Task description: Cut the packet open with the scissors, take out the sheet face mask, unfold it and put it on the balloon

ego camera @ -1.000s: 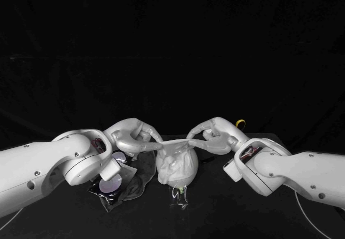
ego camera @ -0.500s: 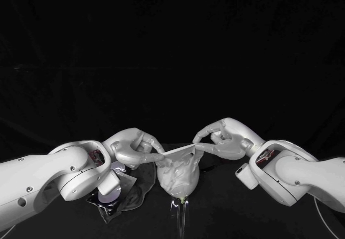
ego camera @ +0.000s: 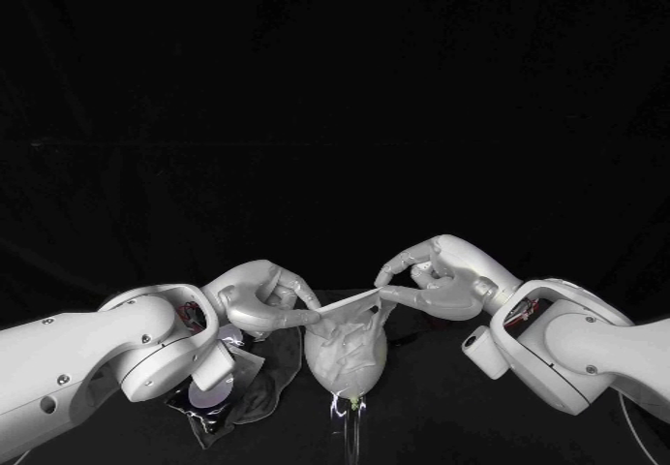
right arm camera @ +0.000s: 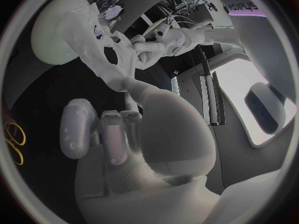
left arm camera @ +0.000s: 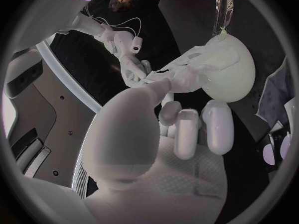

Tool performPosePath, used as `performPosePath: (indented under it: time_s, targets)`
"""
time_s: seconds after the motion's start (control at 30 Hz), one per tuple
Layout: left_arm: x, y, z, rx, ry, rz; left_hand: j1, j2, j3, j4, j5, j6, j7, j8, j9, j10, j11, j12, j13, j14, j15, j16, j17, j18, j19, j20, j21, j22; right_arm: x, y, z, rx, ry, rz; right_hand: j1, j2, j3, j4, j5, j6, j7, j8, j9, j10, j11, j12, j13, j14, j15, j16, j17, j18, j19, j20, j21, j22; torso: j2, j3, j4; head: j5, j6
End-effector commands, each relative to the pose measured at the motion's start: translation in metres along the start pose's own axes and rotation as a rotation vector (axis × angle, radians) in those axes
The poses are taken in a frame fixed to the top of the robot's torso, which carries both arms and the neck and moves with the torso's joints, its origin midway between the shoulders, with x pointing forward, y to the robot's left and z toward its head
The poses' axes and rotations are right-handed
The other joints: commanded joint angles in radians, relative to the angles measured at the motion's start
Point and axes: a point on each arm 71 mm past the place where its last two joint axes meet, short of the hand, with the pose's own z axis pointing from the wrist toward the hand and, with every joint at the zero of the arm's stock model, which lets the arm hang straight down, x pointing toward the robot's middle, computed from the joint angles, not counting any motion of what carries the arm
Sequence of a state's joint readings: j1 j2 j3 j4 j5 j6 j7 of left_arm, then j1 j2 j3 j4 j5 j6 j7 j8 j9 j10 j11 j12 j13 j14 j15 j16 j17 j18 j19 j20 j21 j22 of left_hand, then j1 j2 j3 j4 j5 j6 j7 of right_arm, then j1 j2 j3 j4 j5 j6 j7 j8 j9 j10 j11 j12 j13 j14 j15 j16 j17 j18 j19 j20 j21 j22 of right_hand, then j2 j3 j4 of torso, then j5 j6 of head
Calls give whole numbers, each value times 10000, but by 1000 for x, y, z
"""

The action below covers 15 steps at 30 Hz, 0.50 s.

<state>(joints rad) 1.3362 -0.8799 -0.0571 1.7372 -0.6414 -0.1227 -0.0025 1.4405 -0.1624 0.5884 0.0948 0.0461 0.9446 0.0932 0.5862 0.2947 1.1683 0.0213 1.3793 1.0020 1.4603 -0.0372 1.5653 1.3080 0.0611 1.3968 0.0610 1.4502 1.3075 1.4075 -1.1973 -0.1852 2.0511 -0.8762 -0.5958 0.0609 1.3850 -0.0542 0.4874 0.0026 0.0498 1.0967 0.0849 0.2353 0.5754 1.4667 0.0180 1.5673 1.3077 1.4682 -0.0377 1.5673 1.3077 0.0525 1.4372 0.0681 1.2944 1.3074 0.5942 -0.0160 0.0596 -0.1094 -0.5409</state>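
The white sheet mask (ego camera: 345,341) hangs draped over the pale balloon (ego camera: 350,373), whose knot points toward me. Its upper edge is pulled taut between my two hands. My left hand (ego camera: 262,294) pinches the left end of that edge and my right hand (ego camera: 436,278) pinches the right end, both held above the balloon. The left wrist view shows the mask (left arm camera: 198,64) lying against the balloon (left arm camera: 235,79), with my left hand (left arm camera: 187,129) in front. The right wrist view shows the mask (right arm camera: 94,41), the balloon (right arm camera: 51,35) and my right hand (right arm camera: 121,127).
The cut dark packet (ego camera: 212,392) with a silvery inside lies on the black table under my left forearm. The scissors' yellow handles (right arm camera: 14,137) lie on the table beside my right hand. A clear strip (ego camera: 350,426) lies below the balloon's knot.
My right hand has risen, and the mask's top edge now slants up toward it. The mask hangs higher over the balloon. The scissors' handle has gone behind my right arm.
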Motion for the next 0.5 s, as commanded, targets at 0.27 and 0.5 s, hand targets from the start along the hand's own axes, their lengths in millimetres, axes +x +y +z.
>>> performPosePath:
  time_s: [0.27, 0.5]
  targets:
    - [-6, 6, 13, -240, -838, 895, -124, -70, 65, -93, 27, -46, 82, -239, 228, -863, 16, -533, -1062, 1016, 38, 20, 2427, -18, -37, 46, -55, 347, 3, 1, 7, -118, -29, -195, -125, 15, 69, -17, -15, -9, -30, 70, 252, 1040, -102, 35, 2631, 1026, -61, 35, 2630, 50, 1, -55, 68, 1874, 13, 3, -19, 17, -84]
    - [-9, 12, 21, -311, -1504, 851, -218, 62, 488, -170, 26, 104, 86, -134, 318, -1976, -24, -1410, -2425, 53, 32, -433, 552, 423, -1530, 62, -1169, -1423, 6, -7, 16, 116, -88, -306, -131, 15, 75, -18, -14, -8, -32, 75, 257, 1040, -103, 35, 2631, 1026, -62, 35, 2630, 54, -8, -56, 51, 1869, 22, 6, -3, 53, -231]
